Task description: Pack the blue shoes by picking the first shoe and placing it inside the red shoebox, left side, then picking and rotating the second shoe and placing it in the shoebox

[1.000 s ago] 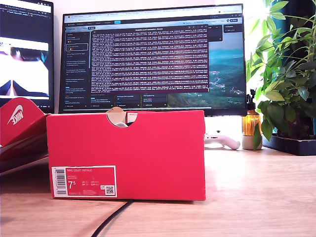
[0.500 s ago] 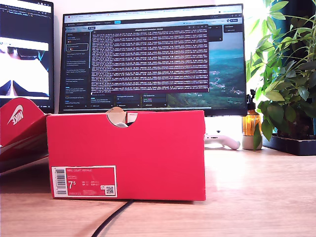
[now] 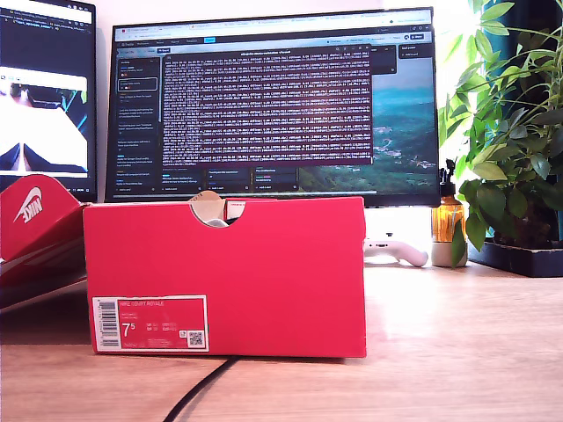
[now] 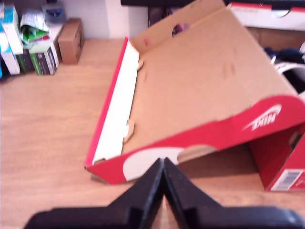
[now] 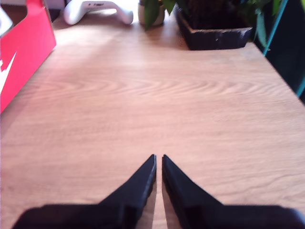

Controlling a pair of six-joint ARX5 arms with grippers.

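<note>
In the exterior view, the red shoebox [image 3: 224, 274] stands on the table [image 3: 457, 352]; no arm shows. My first hand [image 4: 163, 164], pinched empty, faces the red lid [image 4: 200, 90], with a dark shoe-like shape far beyond it. My second hand [image 5: 158, 160], nearly closed and empty, hovers over bare table. I judge packing already done.

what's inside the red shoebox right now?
Mostly hidden. In the exterior view the red shoebox front wall blocks the interior; only something pale shows through its notch. The first wrist view shows something dark with white at the box's open top, too blurred to identify.
</note>
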